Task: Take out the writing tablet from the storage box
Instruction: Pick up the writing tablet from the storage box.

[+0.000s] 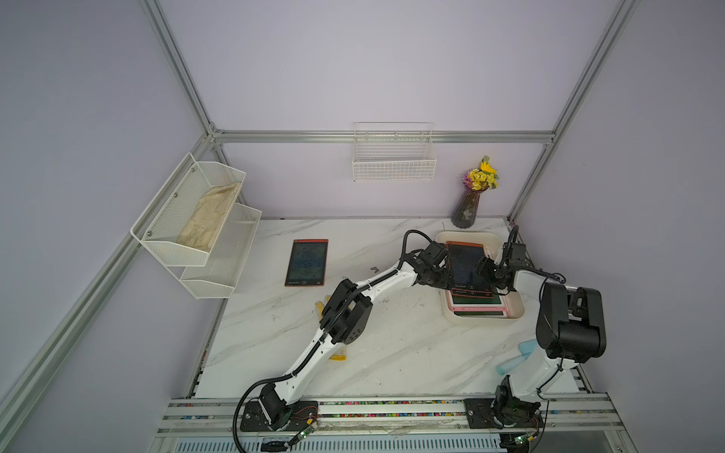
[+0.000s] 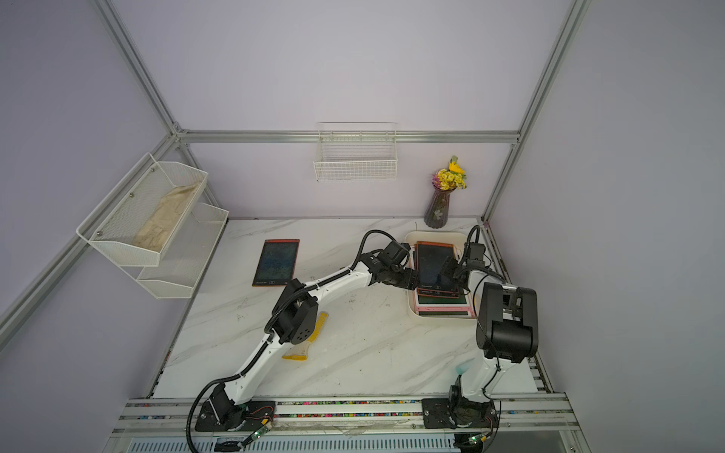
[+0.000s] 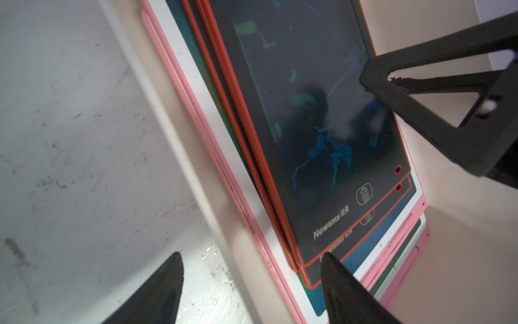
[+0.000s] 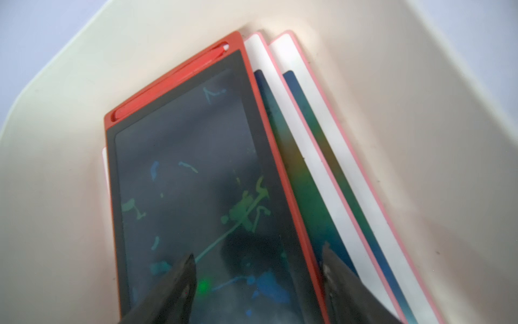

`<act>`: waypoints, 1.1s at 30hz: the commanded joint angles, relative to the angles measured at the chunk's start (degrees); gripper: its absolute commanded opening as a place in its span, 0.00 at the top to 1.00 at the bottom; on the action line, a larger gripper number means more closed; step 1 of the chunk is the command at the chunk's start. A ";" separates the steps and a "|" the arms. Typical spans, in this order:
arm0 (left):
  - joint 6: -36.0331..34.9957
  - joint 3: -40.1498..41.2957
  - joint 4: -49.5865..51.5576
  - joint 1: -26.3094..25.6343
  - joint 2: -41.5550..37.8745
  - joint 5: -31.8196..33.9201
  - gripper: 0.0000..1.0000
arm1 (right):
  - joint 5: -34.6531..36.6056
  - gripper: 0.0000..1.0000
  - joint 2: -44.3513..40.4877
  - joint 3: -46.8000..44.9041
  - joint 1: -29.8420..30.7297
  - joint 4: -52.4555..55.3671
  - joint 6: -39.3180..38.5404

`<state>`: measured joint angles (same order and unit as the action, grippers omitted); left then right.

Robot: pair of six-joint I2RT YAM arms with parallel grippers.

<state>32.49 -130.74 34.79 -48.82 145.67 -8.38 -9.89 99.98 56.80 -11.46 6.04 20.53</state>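
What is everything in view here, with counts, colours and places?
storage box: one, cream-white, table's far right
writing tablets in the box: at least four, stacked; red-framed top tablet over pink-framed ones
tablet on the table: one, red-framed, flat, far left
wire basket: one, white, back wall
mesh shelf: one, white, two tiers, left wall
cloth: one, beige, upper tier
vase: one, dark purple, behind the box
flowers: a bunch, mostly yellow, in the vase
yellowish item: one, partly under the left arm
pale blue item: one, beside the right arm
table: one, white marble
left gripper: open, at the box's wall
right gripper: open, over the top tablet
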 commanded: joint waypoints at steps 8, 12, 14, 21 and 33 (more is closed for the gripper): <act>1.02 -3.84 -1.83 -0.12 -1.01 -1.11 0.24 | -3.38 0.29 -1.72 -0.87 0.28 -0.62 -0.15; 1.15 -2.66 -1.93 -0.13 -1.73 -0.85 0.24 | -3.26 0.29 -1.27 -1.49 0.30 -1.25 0.03; 1.11 -2.42 -2.09 -0.14 -1.86 -0.77 0.24 | -4.12 0.29 -0.29 -1.51 0.28 -1.65 0.11; 1.40 -2.33 -2.18 -0.14 -2.10 -0.76 0.24 | -6.17 0.30 0.12 -2.80 0.41 -2.13 -0.14; 2.80 -3.21 -2.55 -0.58 0.22 -1.90 0.24 | -11.53 0.31 -0.95 -4.63 1.94 -2.18 -0.50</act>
<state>34.00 -130.74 33.89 -48.95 145.67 -8.88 -18.06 99.42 54.08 -10.26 2.46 20.36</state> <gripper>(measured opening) 0.760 0.690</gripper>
